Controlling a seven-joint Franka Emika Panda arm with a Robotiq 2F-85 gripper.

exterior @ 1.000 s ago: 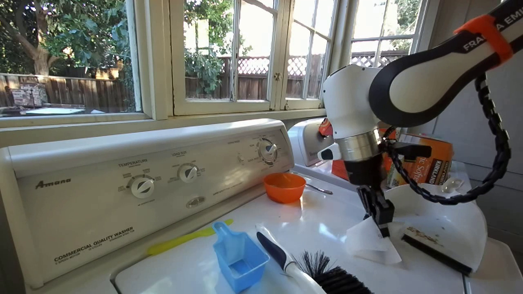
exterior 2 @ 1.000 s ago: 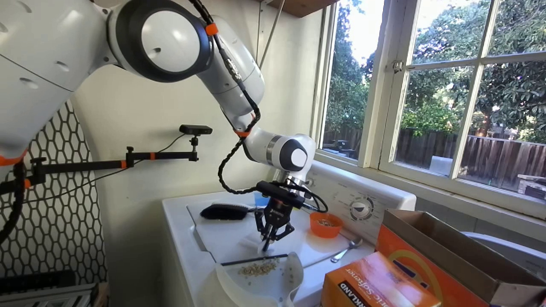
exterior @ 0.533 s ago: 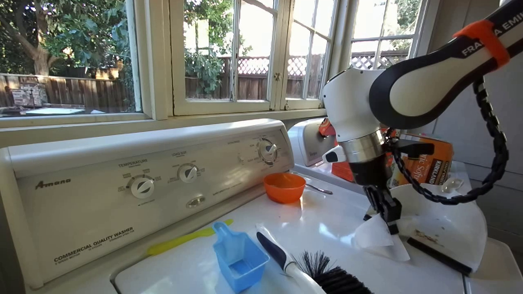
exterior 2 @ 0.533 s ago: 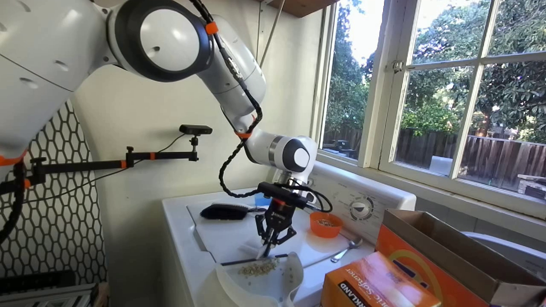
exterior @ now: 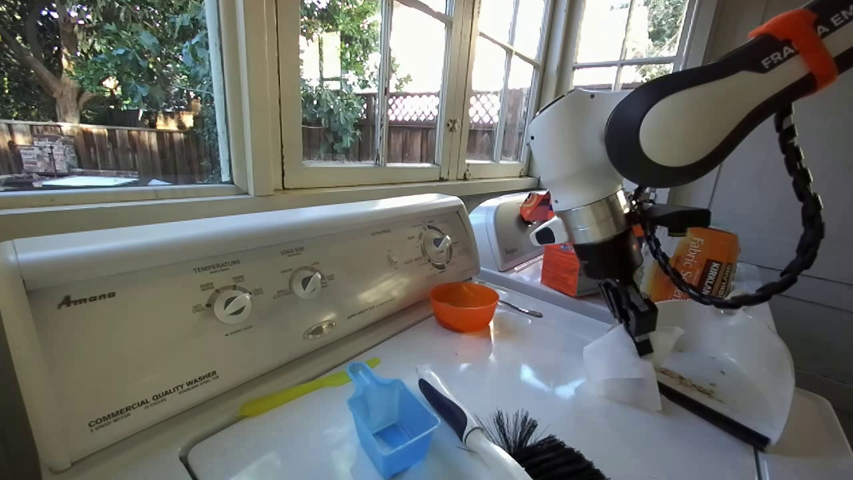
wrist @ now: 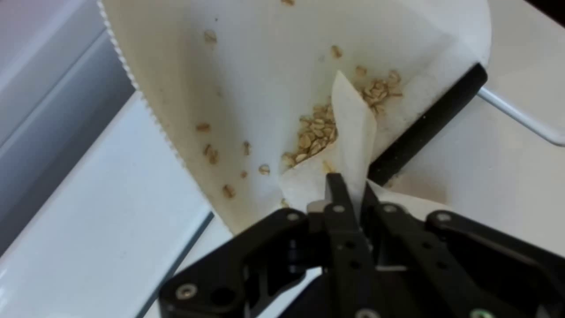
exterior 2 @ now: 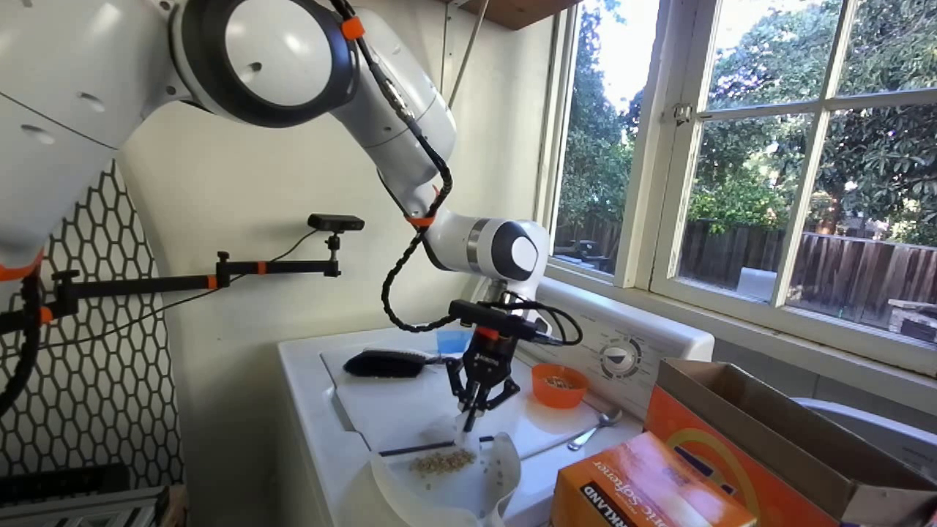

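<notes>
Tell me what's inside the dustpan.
Tan flakes lie in the dustpan, most heaped near its black lip, others scattered. In the wrist view, paper pinched by the gripper hides one patch; anything behind cannot be seen.

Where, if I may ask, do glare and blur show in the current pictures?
In an exterior view, bright reflections spot the washer lid; in both exterior views, the windows are partly washed out; in the wrist view, the gripper and paper look slightly soft.
</notes>
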